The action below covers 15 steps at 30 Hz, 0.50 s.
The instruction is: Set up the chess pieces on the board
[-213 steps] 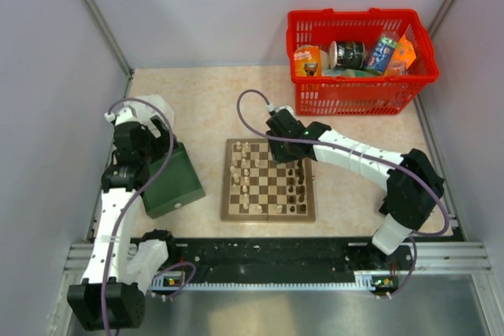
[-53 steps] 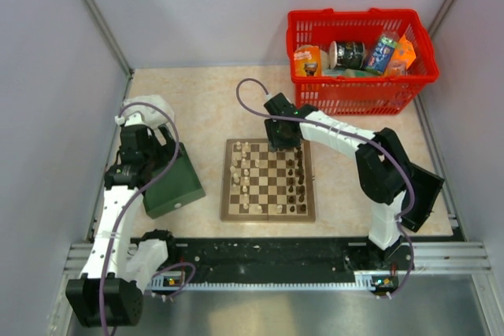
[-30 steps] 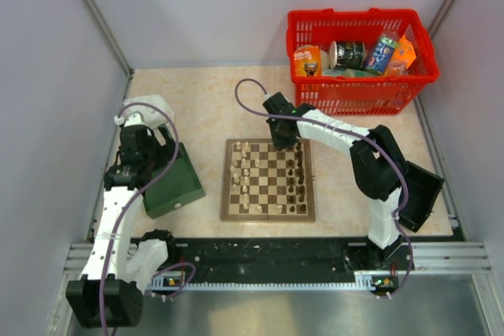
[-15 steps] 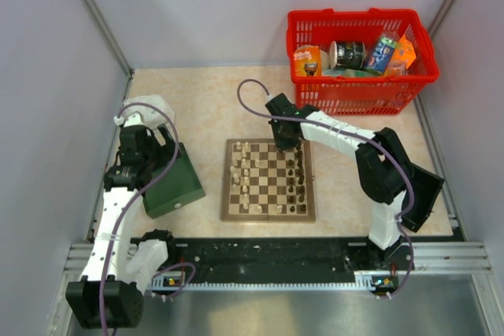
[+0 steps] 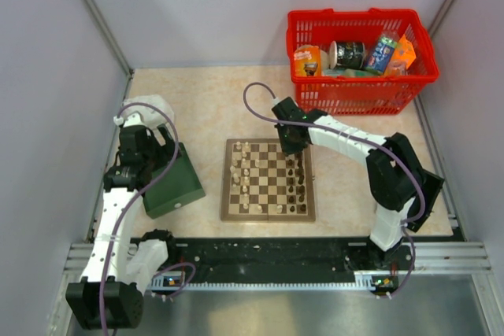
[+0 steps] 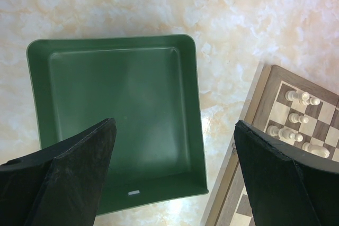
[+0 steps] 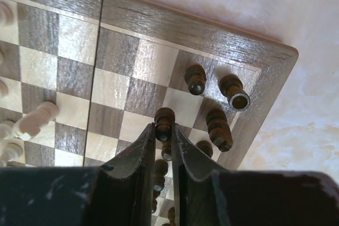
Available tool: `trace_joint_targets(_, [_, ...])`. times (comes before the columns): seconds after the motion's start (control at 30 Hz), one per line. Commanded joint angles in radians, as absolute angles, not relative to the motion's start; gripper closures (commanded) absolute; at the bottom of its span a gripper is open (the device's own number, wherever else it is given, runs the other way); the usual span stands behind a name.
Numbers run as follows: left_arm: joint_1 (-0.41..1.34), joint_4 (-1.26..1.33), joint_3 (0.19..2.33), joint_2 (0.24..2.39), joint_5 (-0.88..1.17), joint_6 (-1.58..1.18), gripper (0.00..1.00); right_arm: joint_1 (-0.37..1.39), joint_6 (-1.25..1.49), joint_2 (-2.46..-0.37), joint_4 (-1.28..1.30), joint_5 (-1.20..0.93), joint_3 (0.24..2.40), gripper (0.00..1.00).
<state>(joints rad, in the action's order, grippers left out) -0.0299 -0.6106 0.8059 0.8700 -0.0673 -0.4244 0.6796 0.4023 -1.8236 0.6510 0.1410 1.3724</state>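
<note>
Red basket [image 5: 358, 94] w/ cans [image 5: 347, 54], packets [image 5: 307, 60]; green box [image 6: 122, 104] beside board [image 5: 272, 186].

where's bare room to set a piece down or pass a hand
Free: the board's middle files, between cream pieces and dark pieces; bare table behind the board. Crowded: the dark side, where the right gripper pinches a dark piece.

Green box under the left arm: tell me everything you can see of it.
The green box is a shallow square tray, dark matte green, plastic by the look, with rounded corners and low raised walls. Nothing shows inside; a small pale mark sits near one wall. It lies flat on the marbled table, left of the chessboard, apart from it and turned at an angle. The open left tool hovers above without touching.
</note>
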Motion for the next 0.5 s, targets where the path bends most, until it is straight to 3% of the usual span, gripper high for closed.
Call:
trace_joint_targets(0.0, [-0.026, -0.612, 0.816, 0.845, -0.057, -0.431, 0.02, 0.658, 0.402, -1.767, 0.634, 0.164, 1.355, 0.85])
trace_joint_targets(0.47, [-0.028, -0.601, 0.815, 0.865, -0.041, -0.443, 0.02, 0.646, 0.405, -1.770, 0.623, 0.156, 1.331, 0.81])
